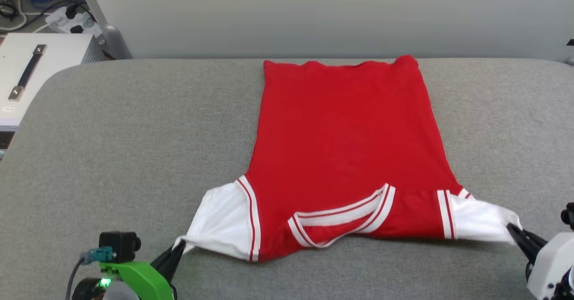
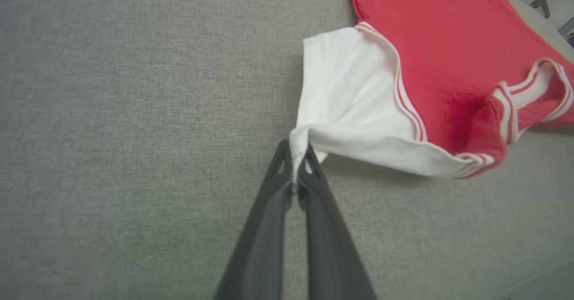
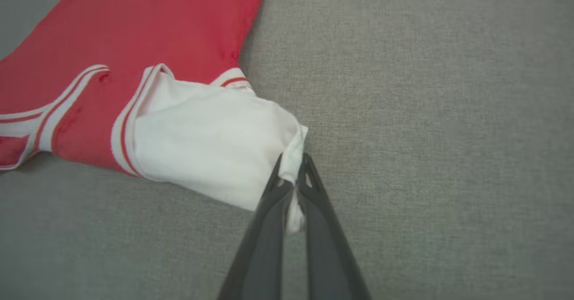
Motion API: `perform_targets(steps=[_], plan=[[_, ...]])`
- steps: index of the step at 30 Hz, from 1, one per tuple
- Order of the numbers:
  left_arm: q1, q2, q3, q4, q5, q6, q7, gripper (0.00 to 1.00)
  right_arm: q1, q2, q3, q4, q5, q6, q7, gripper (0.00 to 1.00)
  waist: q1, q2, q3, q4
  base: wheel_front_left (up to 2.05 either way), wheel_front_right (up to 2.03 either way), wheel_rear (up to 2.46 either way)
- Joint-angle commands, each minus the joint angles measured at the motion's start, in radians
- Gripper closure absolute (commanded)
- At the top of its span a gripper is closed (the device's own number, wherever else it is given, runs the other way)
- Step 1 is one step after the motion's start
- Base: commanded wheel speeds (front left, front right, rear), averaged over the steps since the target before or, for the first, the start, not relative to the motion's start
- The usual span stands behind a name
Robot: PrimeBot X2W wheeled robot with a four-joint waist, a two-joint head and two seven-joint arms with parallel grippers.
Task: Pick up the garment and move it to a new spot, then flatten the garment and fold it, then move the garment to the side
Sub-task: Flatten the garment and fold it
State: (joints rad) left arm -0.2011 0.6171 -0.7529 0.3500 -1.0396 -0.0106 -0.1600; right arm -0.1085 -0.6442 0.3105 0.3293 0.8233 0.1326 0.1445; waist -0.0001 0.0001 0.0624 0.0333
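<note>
The garment (image 1: 345,147), a red jersey with white sleeves and striped trim, lies spread on the grey surface, hem toward the far edge and collar toward me; its lettering is hidden. My left gripper (image 1: 178,246) is shut on the tip of the white sleeve at the lower left. In the left wrist view the left gripper (image 2: 296,150) pinches that sleeve (image 2: 350,102) between both fingers. My right gripper (image 1: 511,228) is shut on the other sleeve's tip at the lower right. The right wrist view shows the right gripper (image 3: 292,161) with white cloth (image 3: 210,147) caught between its fingers.
The grey padded table (image 1: 134,156) has free room left and right of the jersey. Beyond its far left corner stand a white box with a black handle (image 1: 31,71) and a power strip with cables (image 1: 71,19). A pale wall runs behind.
</note>
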Motion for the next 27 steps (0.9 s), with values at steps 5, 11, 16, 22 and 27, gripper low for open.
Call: perform_targets(steps=[5, 11, 16, 22, 27], plan=[[0.105, 0.071, -0.025, -0.114, -0.045, 0.055, 0.105, 1.00, 0.119, -0.035, -0.001, -0.084, 0.018, -0.002, 0.110, 1.00, 0.0001, -0.0001, -0.061, 0.002, 0.00, 0.00, 0.00], [0.153, 0.133, -0.035, -0.225, -0.060, 0.118, 0.175, 1.00, 0.207, -0.060, -0.021, -0.169, -0.006, -0.002, 0.212, 1.00, 0.0001, -0.0001, -0.074, 0.011, 0.00, 0.00, 0.00], [0.155, 0.140, -0.034, -0.284, -0.063, 0.143, 0.192, 1.00, 0.237, -0.053, -0.058, -0.200, -0.034, -0.002, 0.257, 1.00, 0.0001, -0.0001, -0.069, 0.019, 0.00, 0.00, 0.00], [0.138, 0.150, -0.020, -0.355, -0.068, 0.172, 0.209, 1.00, 0.231, -0.056, -0.115, -0.246, -0.040, -0.002, 0.326, 0.00, 0.0001, -0.0001, -0.033, 0.030, 0.00, 0.00, 0.00], [0.119, 0.175, -0.015, -0.457, -0.078, 0.215, 0.269, 1.00, 0.183, -0.058, -0.211, -0.315, -0.004, -0.002, 0.412, 0.00, 0.0001, -0.0001, 0.028, 0.047, 0.00, 0.00, 0.00]])
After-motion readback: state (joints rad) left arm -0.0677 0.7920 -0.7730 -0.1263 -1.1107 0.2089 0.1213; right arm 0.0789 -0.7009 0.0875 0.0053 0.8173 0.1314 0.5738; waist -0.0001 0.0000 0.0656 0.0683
